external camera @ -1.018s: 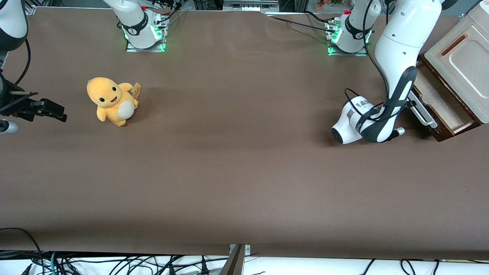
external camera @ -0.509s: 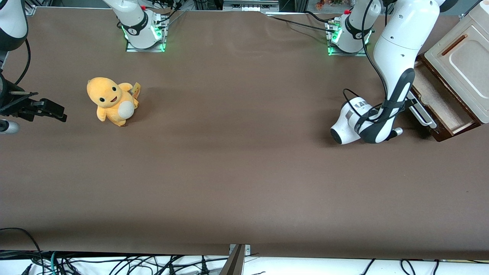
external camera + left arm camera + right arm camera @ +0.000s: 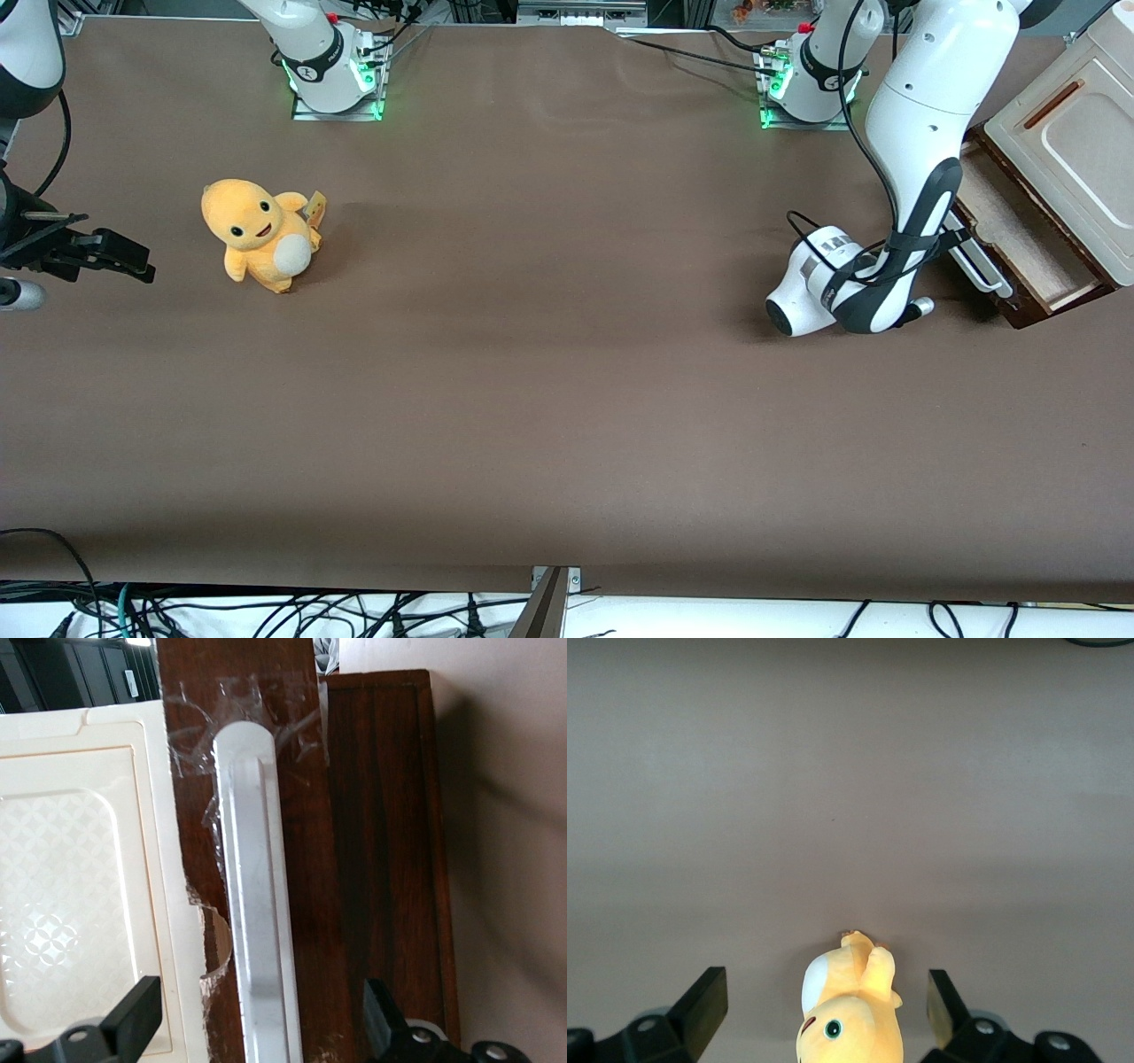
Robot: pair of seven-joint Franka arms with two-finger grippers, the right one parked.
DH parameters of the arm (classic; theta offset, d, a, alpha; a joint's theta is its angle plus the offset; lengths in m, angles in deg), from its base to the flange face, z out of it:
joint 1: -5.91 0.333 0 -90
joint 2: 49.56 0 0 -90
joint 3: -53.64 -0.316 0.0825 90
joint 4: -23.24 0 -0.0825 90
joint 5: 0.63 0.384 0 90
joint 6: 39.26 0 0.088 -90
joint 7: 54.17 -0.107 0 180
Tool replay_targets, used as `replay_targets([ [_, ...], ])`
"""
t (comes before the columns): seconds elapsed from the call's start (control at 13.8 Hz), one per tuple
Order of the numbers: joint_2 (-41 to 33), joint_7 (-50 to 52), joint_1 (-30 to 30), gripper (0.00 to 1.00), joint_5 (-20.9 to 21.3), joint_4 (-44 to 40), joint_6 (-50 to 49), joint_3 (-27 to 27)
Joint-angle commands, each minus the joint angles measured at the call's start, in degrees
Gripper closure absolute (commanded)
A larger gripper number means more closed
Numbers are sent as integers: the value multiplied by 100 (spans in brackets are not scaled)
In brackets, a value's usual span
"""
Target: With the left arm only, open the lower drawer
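Over the last second I have drawn my left arm (image 3: 917, 115) slightly toward the parked arm's end of the table, my tool (image 3: 257, 1028) straddling the white handle (image 3: 979, 264), and my gripper has opened fully.

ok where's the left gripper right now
The left gripper is at the front of the lower drawer, toward the working arm's end of the table; in the left wrist view its open fingers straddle the white bar handle.
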Motion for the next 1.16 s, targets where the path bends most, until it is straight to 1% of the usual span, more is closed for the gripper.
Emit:
replay_targets([
  [0.0, -1, -238, -245, 0, -182, -254, -185, -10],
  [0.15, 17, -317, -351, 0, -287, -456, -326, -10],
  [0.29, 17, -694, -465, 0, -366, -710, -397, -10],
  [0.36, 17, -809, -526, 0, -471, -834, -414, -10],
  [0.51, -27, -950, -588, 0, -892, -1106, -423, -10],
  [0.73, -36, -1389, -510, 0, -1489, -1756, -353, 130],
  [0.8, -19, -1521, -492, 0, -1770, -2036, -248, 122],
  [0.95, -27, -2011, -265, 0, -2201, -2459, -81, 130],
  [1.09, -71, -2618, 25, 0, -2649, -2697, 182, 139],
])
